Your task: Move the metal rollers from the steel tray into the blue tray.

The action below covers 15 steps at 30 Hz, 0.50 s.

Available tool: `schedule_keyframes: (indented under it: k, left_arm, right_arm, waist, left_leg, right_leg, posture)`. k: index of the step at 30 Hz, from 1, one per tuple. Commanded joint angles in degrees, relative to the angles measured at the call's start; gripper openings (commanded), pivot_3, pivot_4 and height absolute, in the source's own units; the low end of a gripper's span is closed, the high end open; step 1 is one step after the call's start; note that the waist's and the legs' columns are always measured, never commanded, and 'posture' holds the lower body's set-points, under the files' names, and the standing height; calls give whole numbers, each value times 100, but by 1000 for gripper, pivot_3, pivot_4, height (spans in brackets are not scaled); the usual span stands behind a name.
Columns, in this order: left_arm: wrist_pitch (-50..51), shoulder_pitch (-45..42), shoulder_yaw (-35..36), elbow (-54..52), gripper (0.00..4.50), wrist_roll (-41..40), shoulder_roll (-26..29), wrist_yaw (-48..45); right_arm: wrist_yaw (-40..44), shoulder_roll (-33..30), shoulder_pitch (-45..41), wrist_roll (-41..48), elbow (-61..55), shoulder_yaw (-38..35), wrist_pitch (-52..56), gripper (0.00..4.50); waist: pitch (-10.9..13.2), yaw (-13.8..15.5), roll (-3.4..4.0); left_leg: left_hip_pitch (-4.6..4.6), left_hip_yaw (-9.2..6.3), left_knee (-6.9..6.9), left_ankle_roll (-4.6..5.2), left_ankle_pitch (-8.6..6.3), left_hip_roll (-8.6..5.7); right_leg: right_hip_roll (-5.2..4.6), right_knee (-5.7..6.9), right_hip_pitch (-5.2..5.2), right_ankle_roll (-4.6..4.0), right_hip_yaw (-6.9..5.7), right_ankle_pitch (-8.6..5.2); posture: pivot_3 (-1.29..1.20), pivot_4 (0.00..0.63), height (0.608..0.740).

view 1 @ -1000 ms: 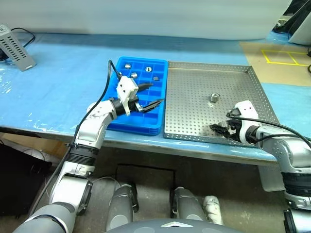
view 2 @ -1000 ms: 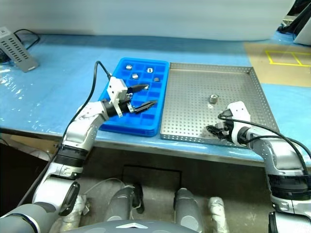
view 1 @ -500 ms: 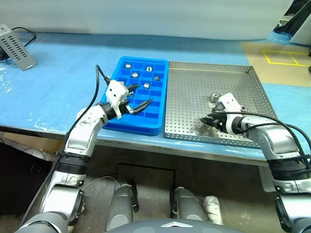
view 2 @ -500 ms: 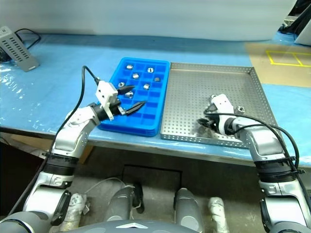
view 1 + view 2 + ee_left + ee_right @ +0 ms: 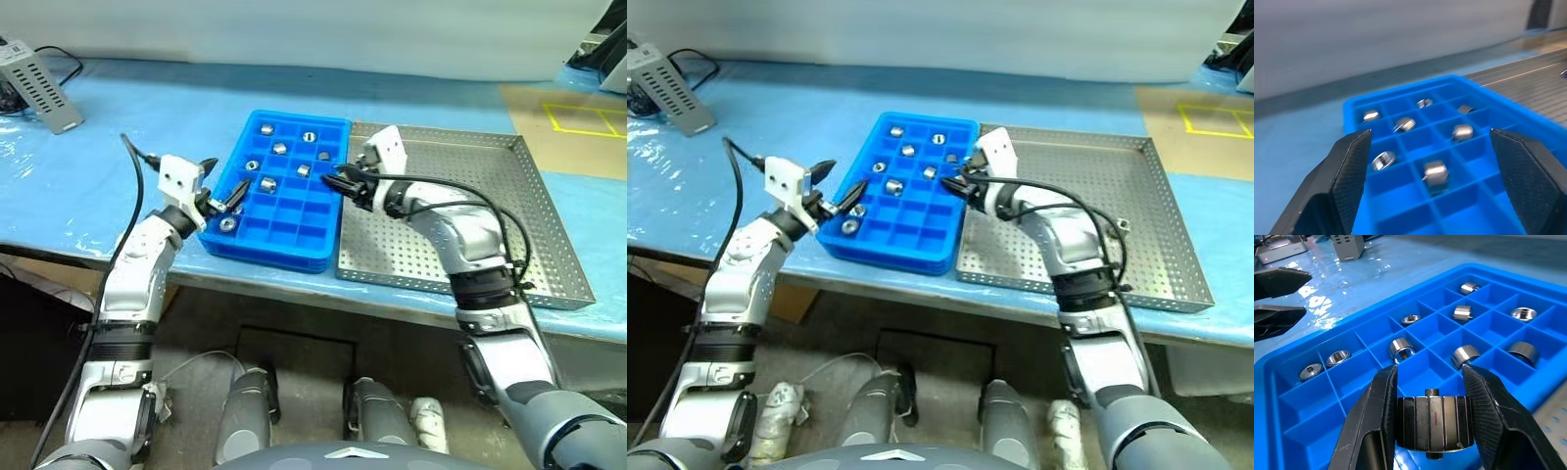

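The blue tray (image 5: pixel 294 211) lies on the table with several metal rollers (image 5: pixel 267 183) in its square compartments. To its right sits the steel tray (image 5: pixel 470 211) with its perforated floor. My right gripper (image 5: pixel 340 182) hovers over the blue tray's right edge, shut on a metal roller (image 5: pixel 1434 423) held between its fingers (image 5: pixel 1374 431). My left gripper (image 5: pixel 223 181) is open at the blue tray's left edge, with nothing between its fingers (image 5: pixel 1347 171).
The table is covered in blue sheeting (image 5: pixel 127 147). A grey ribbed box (image 5: pixel 41 86) with a cable stands at the far left. Yellow tape marks (image 5: pixel 583 119) show at the far right. The table's front edge runs just below both trays.
My right gripper shut on a roller lying in the steel tray and carried it left to the blue tray's right edge. My left gripper drew back left, off the blue tray.
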Motion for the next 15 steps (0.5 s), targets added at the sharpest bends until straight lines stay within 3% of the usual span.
schedule_keyframes:
  k: [1, 7, 15]
  left_arm:
    - [-64, 5, 148, -328, 4067, 72, 52, 246]
    - [116, 327, 133, -860, 4067, 76, 92, 399]
    - [335, 579, 232, -1226, 4067, 70, 151, 584]
  right_arm:
    - [-107, 184, -451, -310, 648, 33, -645, 1626]
    - [-219, 518, -1111, -584, 2169, -75, -1216, 1626]
    - [569, 830, -963, -538, 1989, 156, -1095, 1626]
  waist:
    - [1, 73, -1]
    - [0, 177, -4]
    - [0, 197, -4]
  left_leg:
    - [-5, -1, 0, 0, 1, 0]
    - [-4, -2, 0, -24, 15, 0]
    - [-6, -7, -4, -24, 15, 6]
  right_leg:
    - [-1, 0, -1, 0, -9, 0]
    - [-3, 1, -1, -4, -11, 2]
    - [0, 5, -5, -3, -16, 2]
  posture:
    - [1, 150, 740]
    - [60, 150, 740]
    - [98, 150, 740]
